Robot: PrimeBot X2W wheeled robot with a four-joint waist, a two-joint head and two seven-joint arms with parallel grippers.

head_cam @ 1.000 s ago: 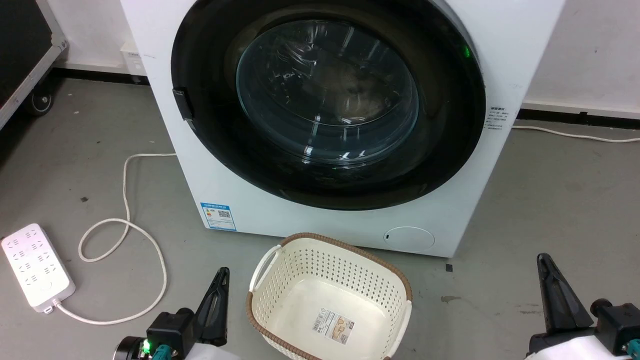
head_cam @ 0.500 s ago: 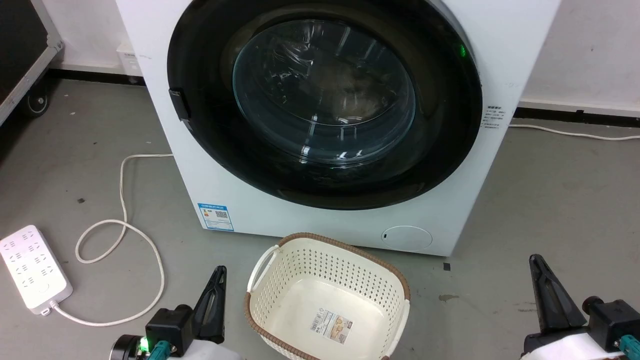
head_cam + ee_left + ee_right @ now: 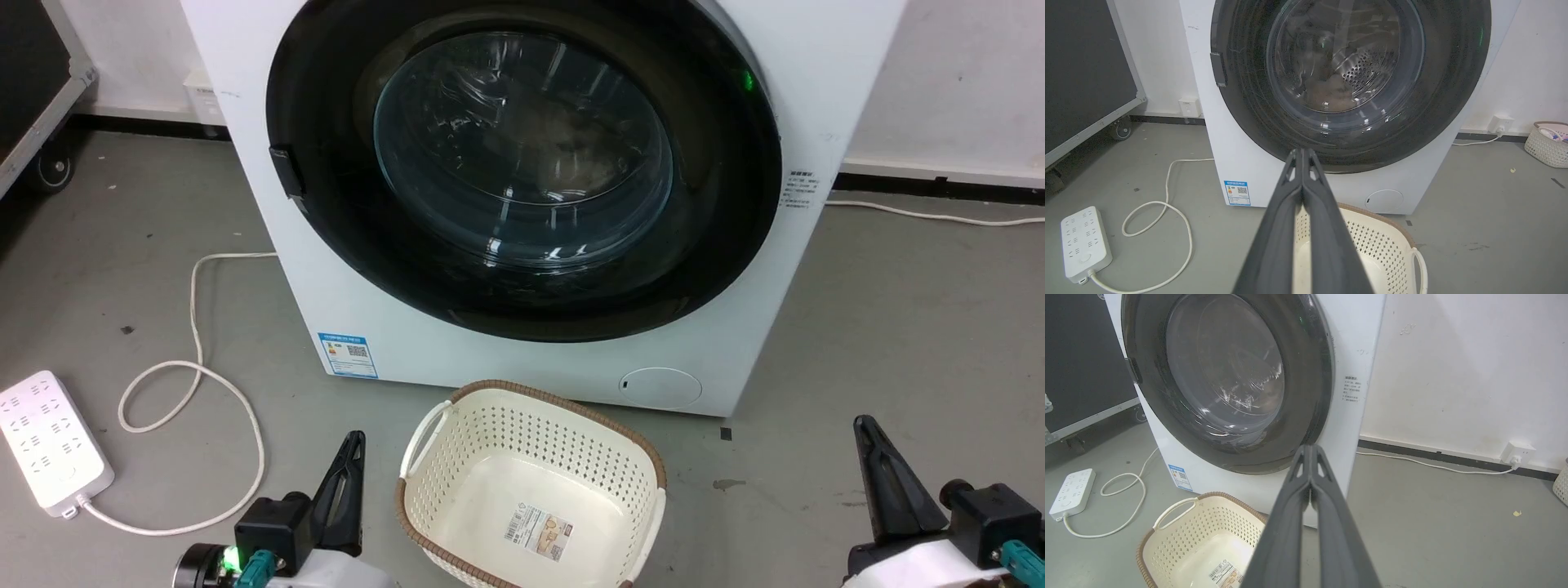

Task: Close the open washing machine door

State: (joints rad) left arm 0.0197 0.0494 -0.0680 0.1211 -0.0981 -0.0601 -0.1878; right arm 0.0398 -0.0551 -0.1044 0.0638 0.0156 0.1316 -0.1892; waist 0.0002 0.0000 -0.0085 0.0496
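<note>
The door [image 3: 522, 155] lies flat against the front of the washer [image 3: 457, 359], with no gap that I can see around its black rim. In my right wrist view, which looks at it from the side, the door [image 3: 1224, 375] also sits flush with the white face. The latch [image 3: 282, 171] is on the rim's left edge. Through the glass in my left wrist view I can see the steel drum behind the door [image 3: 1347, 61].

My left gripper [image 3: 355, 445] hangs low at the left, just beside the basket [image 3: 539, 390], and touches nothing. Its 2 fingers are pressed together, tip to tip, with nothing between them [image 3: 1301, 154]. My right gripper [image 3: 864, 426] is low at the right over bare floor [image 3: 898, 310], well apart from the washer. Its 2 fingers meet the same way and are empty [image 3: 1310, 450].

Compared with 1 s ago, the whole head view has slid a little to the left, so my head has turned, not the room. The door, the sticker [image 3: 348, 354], the basket, the strip [image 3: 51, 441] and its cable [image 3: 245, 425] keep the same places relative to each other. The door was just as flush then. My right gripper has drifted slightly further left in the view than the floor has. My left gripper has moved only with the scene.
</note>
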